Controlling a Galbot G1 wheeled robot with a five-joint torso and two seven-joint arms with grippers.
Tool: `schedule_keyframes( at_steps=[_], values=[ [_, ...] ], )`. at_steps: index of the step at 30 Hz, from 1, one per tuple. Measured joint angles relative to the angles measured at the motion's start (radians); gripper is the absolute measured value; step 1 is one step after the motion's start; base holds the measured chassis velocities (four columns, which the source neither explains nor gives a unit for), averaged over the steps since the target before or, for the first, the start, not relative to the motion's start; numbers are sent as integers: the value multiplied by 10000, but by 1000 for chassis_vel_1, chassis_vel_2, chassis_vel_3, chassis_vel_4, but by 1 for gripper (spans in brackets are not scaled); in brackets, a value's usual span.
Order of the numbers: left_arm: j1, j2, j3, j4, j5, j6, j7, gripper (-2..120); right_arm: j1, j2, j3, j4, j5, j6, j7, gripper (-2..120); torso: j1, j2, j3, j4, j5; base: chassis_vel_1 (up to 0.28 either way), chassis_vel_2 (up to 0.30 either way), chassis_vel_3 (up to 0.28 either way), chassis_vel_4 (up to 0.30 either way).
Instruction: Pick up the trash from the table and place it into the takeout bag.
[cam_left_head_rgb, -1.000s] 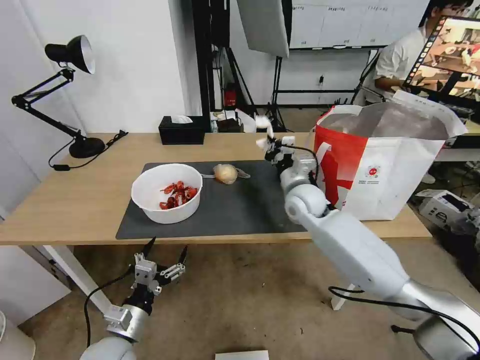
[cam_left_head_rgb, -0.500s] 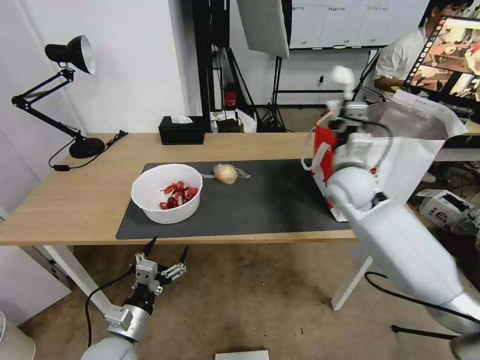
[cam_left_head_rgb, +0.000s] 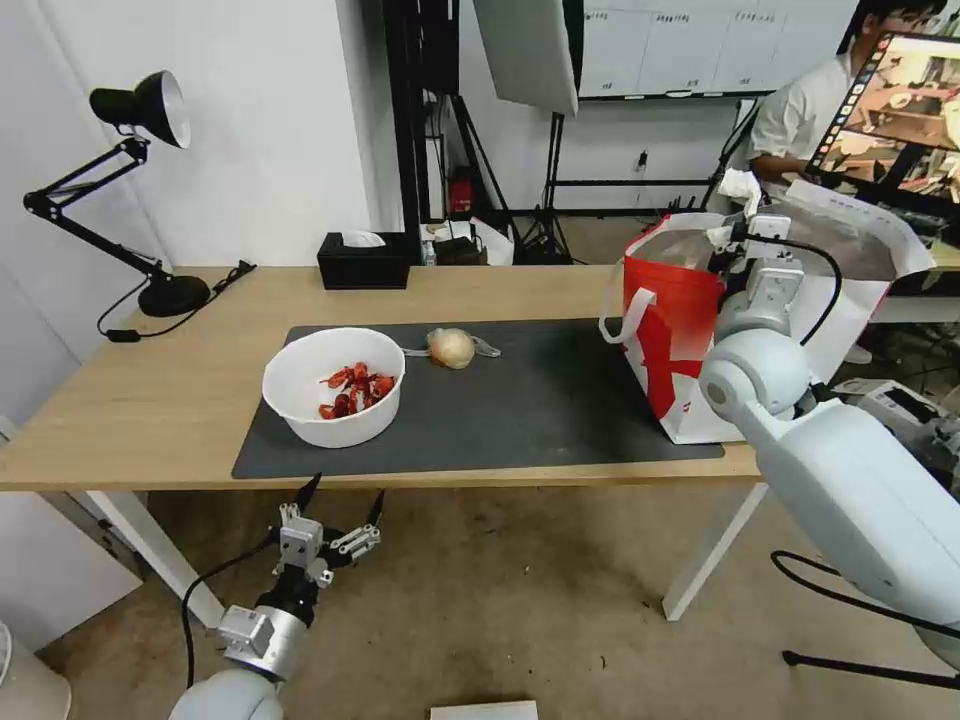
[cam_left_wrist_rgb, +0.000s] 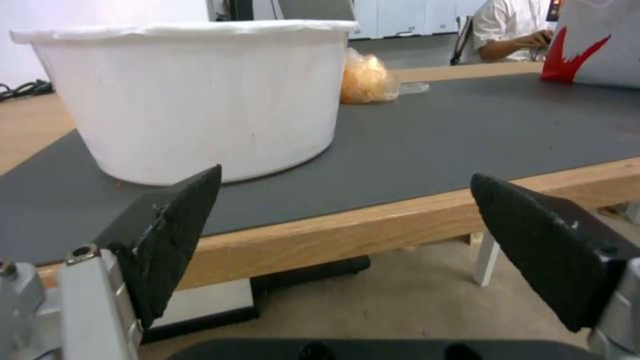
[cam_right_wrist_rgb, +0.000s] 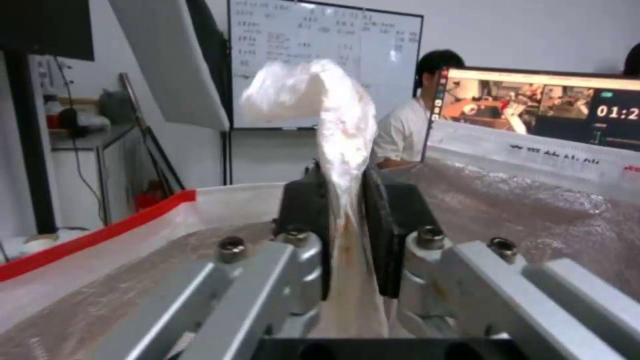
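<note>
A crumpled white wrapper (cam_right_wrist_rgb: 337, 115) is gripped by the right gripper (cam_left_head_rgb: 745, 228) above the takeout bag (cam_left_head_rgb: 690, 330); the crayfish bowl (cam_left_head_rgb: 333, 385) and wrapped ball (cam_left_head_rgb: 451, 347) are left on the table (cam_left_head_rgb: 150, 400); the left gripper (cam_left_head_rgb: 333, 520) is held open below its edge.

Looks like a lab or studio setup: whiteboard (cam_left_head_rgb: 655, 45) on the far wall, light stands (cam_left_head_rgb: 560, 150), a monitor (cam_left_head_rgb: 890, 110) far right, desk lamp (cam_left_head_rgb: 120, 190) on the left of a plain wood desk (cam_left_head_rgb: 150, 400).

The right gripper (cam_left_head_rgb: 745, 215) held a crumpled white wrapper (cam_left_head_rgb: 740, 185) above the takeout bag (cam_left_head_rgb: 690, 330); the left gripper (cam_left_head_rgb: 340, 500) hung splayed below the table (cam_left_head_rgb: 150, 400).
</note>
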Motion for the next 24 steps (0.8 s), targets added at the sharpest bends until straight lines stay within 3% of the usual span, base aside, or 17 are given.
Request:
schedule_keyframes(
  at_steps=[20,24],
  values=[
    [26,108,-114,-246,-280,196,0,100,-67,-134,4,279,641,-23,68,96,1,0,0,0,0,0,0,0,0],
    [37,117,-153,-280,-285,207,0,100,-79,-72,136,305,804,601,-379,100,1,-1,0,0,0,0,0,0,0]
  ],
)
